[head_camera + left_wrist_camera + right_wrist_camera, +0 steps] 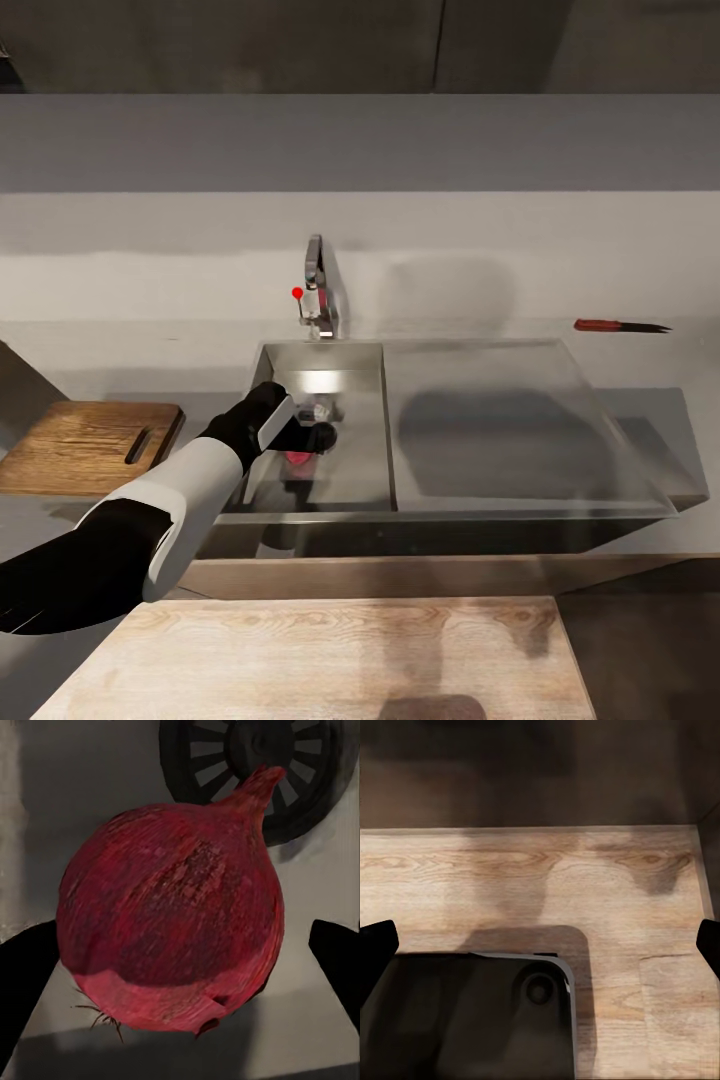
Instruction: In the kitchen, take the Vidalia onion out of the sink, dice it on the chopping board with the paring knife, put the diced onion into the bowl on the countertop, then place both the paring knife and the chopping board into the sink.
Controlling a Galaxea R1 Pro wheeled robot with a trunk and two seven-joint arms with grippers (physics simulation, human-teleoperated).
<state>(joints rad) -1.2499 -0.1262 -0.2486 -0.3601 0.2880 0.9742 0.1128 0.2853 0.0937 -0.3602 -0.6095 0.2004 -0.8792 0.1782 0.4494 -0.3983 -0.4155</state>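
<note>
Left hand apparently astride Vidalia onion.

Left arm stretches forward and down, its claw spread wide, fingers apart; right claw likewise gapes, pointing down

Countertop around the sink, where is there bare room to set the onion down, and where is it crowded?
Bare patches: the countertop between the tap and the paring knife, the drainboard beside the basin, and the chopping board's top. Crowded: the basin of the sink, where the left gripper has open jaws on either side of the Vidalia onion.
</note>
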